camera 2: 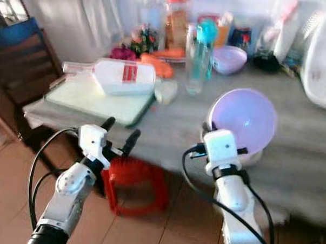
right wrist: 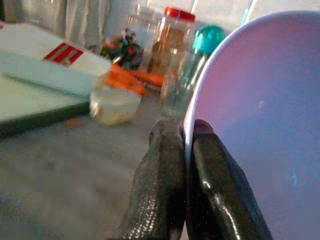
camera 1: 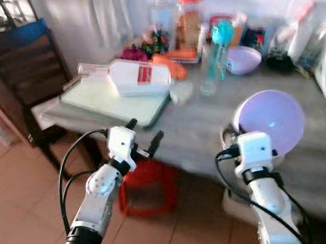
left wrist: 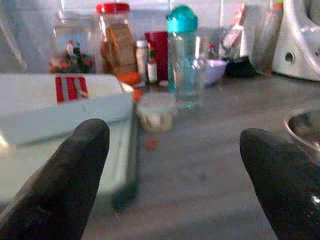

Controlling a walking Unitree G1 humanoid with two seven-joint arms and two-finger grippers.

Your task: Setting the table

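Left eye view: we count two lilac bowls. One large lilac bowl (camera 1: 271,120) sits tilted at the right centre of the frame, over the near edge of the grey tabletop (camera 1: 200,129), and a second, smaller lilac bowl (camera 1: 243,59) stands toward the upper right among the clutter at the back. Our right hand (right wrist: 186,150) has its two black fingers pinched together on the rim of the large bowl, one finger on each side of the wall, as the right wrist view shows plainly. Our left hand (camera 1: 143,134) hovers at the lower centre-left, just before the tabletop's edge, its fingers (left wrist: 60,175) spread wide apart and holding nothing.

On the tabletop we see one pale green board (camera 1: 107,100) at centre left, with one white slicer with a red section (camera 1: 138,76) lying across it. Just right of the board sits one small lidded tub (left wrist: 156,111). Behind it stands one clear bottle with a teal cap (camera 1: 217,51), and further back one jar with a red lid (left wrist: 116,37). One red stool (camera 1: 149,186) stands on the tiled floor beneath the tabletop, and one dark wooden chair (camera 1: 30,73) fills the upper left.
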